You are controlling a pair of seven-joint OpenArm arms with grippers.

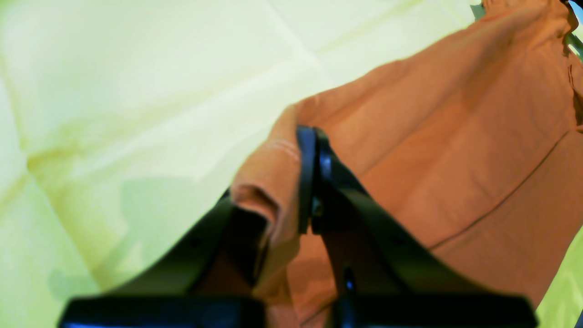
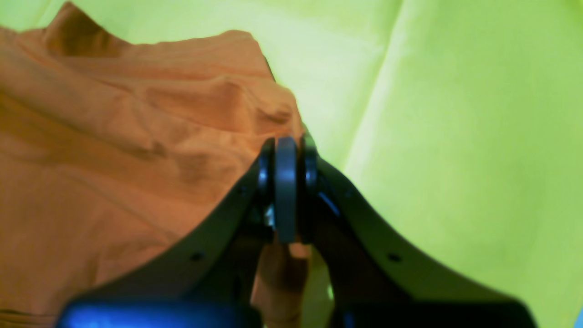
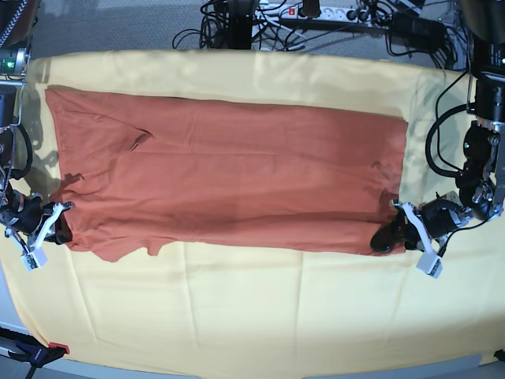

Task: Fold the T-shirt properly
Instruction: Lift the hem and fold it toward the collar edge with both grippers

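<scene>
Both pincers pinch the T-shirt (image 3: 229, 181): left gripper (image 3: 401, 229) at 3 o'clock, right gripper (image 3: 57, 225) at 9, long axis running between them.

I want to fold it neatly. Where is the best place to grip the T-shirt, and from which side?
Grip the T-shirt at the two near-edge corners, coming in from its outer ends. It lies flat and stretched sideways, so those corners lift the whole long edge evenly. The left claw and right claw are already shut there.
</scene>
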